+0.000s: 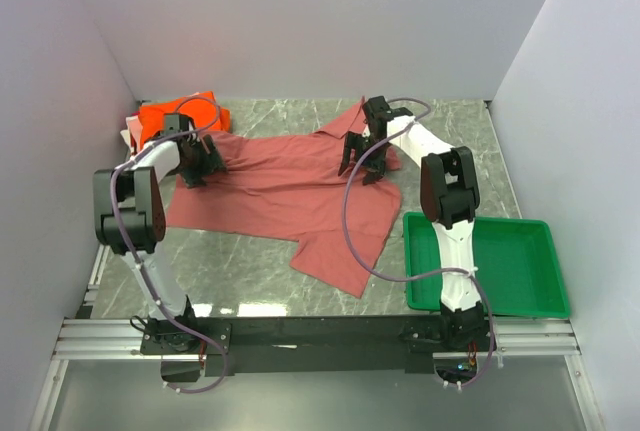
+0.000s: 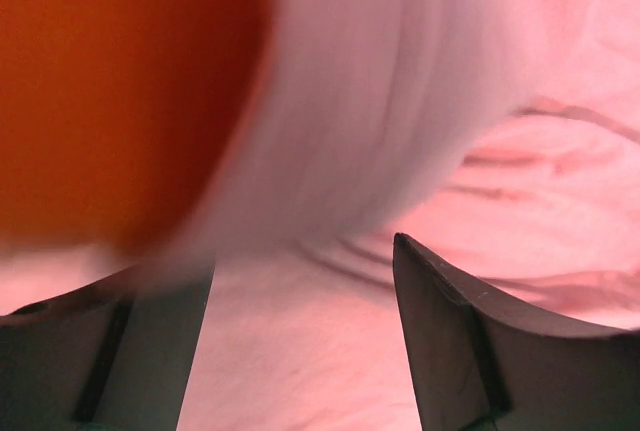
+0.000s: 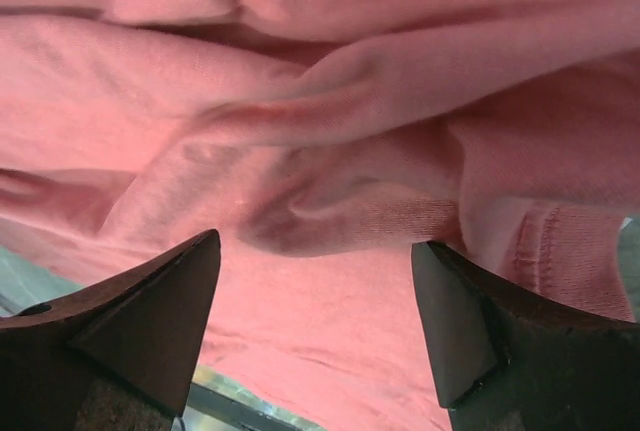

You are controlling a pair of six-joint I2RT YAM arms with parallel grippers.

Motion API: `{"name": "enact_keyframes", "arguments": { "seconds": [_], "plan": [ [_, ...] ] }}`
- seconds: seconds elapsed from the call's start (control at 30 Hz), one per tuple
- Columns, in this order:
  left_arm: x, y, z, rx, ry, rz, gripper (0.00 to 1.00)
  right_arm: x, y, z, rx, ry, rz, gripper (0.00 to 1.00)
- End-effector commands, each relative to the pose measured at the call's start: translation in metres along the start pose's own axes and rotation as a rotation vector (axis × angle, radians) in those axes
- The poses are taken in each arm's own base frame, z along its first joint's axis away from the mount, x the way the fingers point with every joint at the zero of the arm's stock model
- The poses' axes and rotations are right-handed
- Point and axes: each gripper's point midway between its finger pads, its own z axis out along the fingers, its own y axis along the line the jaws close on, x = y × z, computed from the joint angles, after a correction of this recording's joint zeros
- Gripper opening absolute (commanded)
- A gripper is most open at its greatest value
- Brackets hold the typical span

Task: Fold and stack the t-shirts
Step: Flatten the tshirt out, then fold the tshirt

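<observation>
Salmon t-shirt lies spread on the desk, apparently for folding; left end effector and right end effector hang wide open over it.

Overhead view from behind the arm bases looks down on the whole table. Each wrist view sits almost against the salmon t-shirt (shared with overhead).

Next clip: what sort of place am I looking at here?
Probably a lab robot cell, not a home: plain white panel walls box in a marble-patterned tabletop, and both arms are mounted on a metal rail at its near edge. A salmon t-shirt lies spread on it.
</observation>
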Motion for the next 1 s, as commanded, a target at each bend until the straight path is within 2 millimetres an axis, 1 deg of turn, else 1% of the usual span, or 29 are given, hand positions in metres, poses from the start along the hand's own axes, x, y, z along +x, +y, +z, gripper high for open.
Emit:
{"name": "enact_keyframes", "arguments": {
  "seconds": [0.0, 0.03, 0.07, 0.1, 0.13, 0.17, 0.2, 0.23, 0.27, 0.33, 0.37, 0.4, 0.43, 0.47, 0.5, 0.53, 0.57, 0.63, 0.77, 0.9, 0.97],
  "plan": [
    [-0.026, -0.008, -0.06, -0.021, -0.159, 0.044, 0.77, -0.008, 0.016, -0.023, -0.06, -0.028, -0.033, 0.83],
    [-0.026, 0.004, -0.07, -0.086, -0.189, 0.03, 0.77, -0.008, 0.018, -0.026, -0.07, -0.034, -0.035, 0.83],
    [-0.019, 0.018, -0.075, -0.137, -0.194, -0.008, 0.78, -0.007, 0.021, -0.032, -0.079, -0.043, -0.039, 0.83],
    [-0.021, 0.021, -0.093, -0.156, -0.239, -0.026, 0.78, -0.008, 0.024, -0.036, -0.093, -0.055, -0.043, 0.83],
    [-0.02, 0.034, -0.101, -0.202, -0.263, -0.055, 0.78, -0.007, 0.024, -0.039, -0.1, -0.062, -0.043, 0.83],
    [-0.008, 0.053, -0.103, -0.242, -0.25, -0.11, 0.77, -0.005, 0.026, -0.045, -0.112, -0.075, -0.048, 0.83],
    [-0.008, 0.057, -0.117, -0.245, -0.291, -0.131, 0.77, -0.003, 0.028, -0.048, -0.122, -0.075, -0.05, 0.83],
    [-0.004, 0.066, -0.122, -0.265, -0.304, -0.153, 0.76, -0.001, 0.028, -0.051, -0.128, -0.079, -0.051, 0.83],
    [0.002, 0.082, -0.129, -0.297, -0.323, -0.189, 0.74, 0.003, 0.029, -0.056, -0.136, -0.086, -0.056, 0.83],
    [0.009, 0.096, -0.132, -0.325, -0.326, -0.214, 0.72, 0.007, 0.03, -0.062, -0.143, -0.097, -0.062, 0.83],
    [0.015, 0.107, -0.13, -0.339, -0.311, -0.234, 0.7, 0.012, 0.031, -0.069, -0.149, -0.11, -0.068, 0.82],
    [0.018, 0.112, -0.127, -0.343, -0.296, -0.245, 0.69, 0.013, 0.031, -0.074, -0.151, -0.121, -0.07, 0.82],
    [0.021, 0.116, -0.123, -0.348, -0.279, -0.256, 0.68, 0.018, 0.031, -0.083, -0.152, -0.138, -0.071, 0.82],
    [0.025, 0.126, -0.12, -0.362, -0.262, -0.274, 0.64, 0.019, 0.033, -0.088, -0.159, -0.157, -0.075, 0.82],
    [0.027, 0.13, -0.115, -0.369, -0.245, -0.282, 0.62, 0.021, 0.033, -0.092, -0.162, -0.168, -0.078, 0.82],
    [0.027, 0.134, -0.113, -0.37, -0.241, -0.289, 0.61, 0.026, 0.033, -0.102, -0.168, -0.185, -0.083, 0.82],
    [0.03, 0.139, -0.108, -0.38, -0.229, -0.296, 0.57, 0.028, 0.034, -0.106, -0.173, -0.195, -0.088, 0.82],
    [0.03, 0.142, -0.104, -0.384, -0.226, -0.293, 0.54, 0.036, 0.032, -0.115, -0.178, -0.208, -0.092, 0.82],
    [0.038, 0.146, -0.088, -0.376, -0.177, -0.295, 0.45, 0.048, 0.025, -0.12, -0.164, -0.208, -0.107, 0.82],
    [0.048, 0.155, -0.08, -0.407, -0.15, -0.304, 0.45, 0.055, 0.017, -0.122, -0.144, -0.21, -0.107, 0.82],
    [0.052, 0.159, -0.076, -0.42, -0.138, -0.302, 0.45, 0.058, 0.017, -0.125, -0.15, -0.218, -0.102, 0.82]
  ]
}}
